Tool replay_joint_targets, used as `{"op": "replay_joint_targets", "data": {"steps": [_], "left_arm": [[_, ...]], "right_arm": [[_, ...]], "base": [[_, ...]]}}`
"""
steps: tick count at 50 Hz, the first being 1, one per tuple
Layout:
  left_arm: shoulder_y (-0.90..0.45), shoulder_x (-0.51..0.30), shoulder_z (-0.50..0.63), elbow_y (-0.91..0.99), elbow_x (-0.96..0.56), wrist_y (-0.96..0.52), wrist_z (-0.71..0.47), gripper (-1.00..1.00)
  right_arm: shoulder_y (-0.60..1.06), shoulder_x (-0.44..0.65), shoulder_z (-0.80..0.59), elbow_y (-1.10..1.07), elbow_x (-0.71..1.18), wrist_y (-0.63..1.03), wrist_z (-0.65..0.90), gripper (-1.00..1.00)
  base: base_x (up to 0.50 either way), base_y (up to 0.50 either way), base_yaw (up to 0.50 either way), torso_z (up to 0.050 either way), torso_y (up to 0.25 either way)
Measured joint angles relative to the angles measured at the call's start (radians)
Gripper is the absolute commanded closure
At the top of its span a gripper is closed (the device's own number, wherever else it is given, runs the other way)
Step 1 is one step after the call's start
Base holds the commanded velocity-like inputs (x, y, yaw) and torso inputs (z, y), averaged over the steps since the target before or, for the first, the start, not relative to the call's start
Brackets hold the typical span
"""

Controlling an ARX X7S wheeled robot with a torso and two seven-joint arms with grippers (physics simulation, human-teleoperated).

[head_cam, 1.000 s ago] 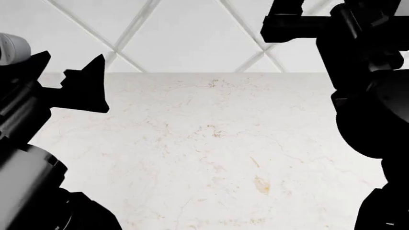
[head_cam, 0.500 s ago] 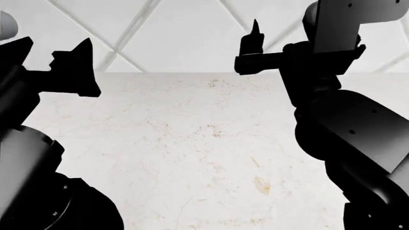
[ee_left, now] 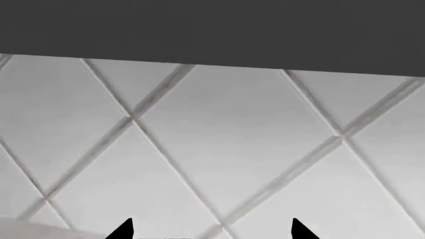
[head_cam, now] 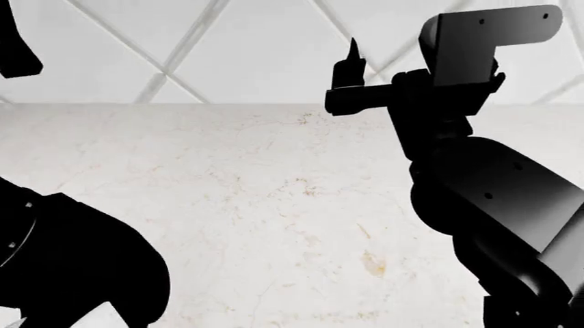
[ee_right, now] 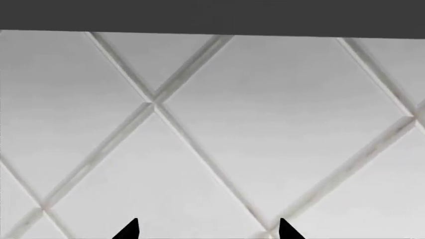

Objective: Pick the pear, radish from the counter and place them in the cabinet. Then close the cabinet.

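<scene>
In the left wrist view, only the diamond-tiled wall (ee_left: 219,149) beneath a dark overhang (ee_left: 212,30) was shown; the left gripper (ee_left: 211,230) was seen with jaws parted, nothing between them. In the head view, the worktop (head_cam: 273,225) was bare; neither pear, radish nor cabinet was visible, so progress could not be judged. In the right wrist view, the right gripper (ee_right: 207,230) was likewise released and empty.
</scene>
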Motion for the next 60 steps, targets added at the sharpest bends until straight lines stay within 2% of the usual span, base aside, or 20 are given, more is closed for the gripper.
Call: {"op": "replay_joint_targets", "data": {"steps": [32, 47, 60], "left_arm": [[-0.113, 0.0, -0.299, -0.028, 0.079, 0.291, 0.0, -1.0], [-0.315, -0.018, -0.455, -0.07, 0.15, 0.497, -0.017, -1.0], [-0.447, -0.078, -0.494, -0.148, 0.13, 0.565, -0.107, -1.0]], "right_arm": [[-0.014, -0.001, -0.006, 0.009, 0.003, -0.023, 0.005, -1.0], [-0.017, 0.003, -0.004, 0.006, 0.011, -0.025, 0.011, -1.0], [-0.017, 0.006, -0.004, 0.001, 0.016, -0.025, 0.018, -1.0]], "base": [[0.0, 0.0, 0.0, 0.0, 0.0], [0.0, 0.0, 0.0, 0.0, 0.0], [0.0, 0.0, 0.0, 0.0, 0.0]]}}
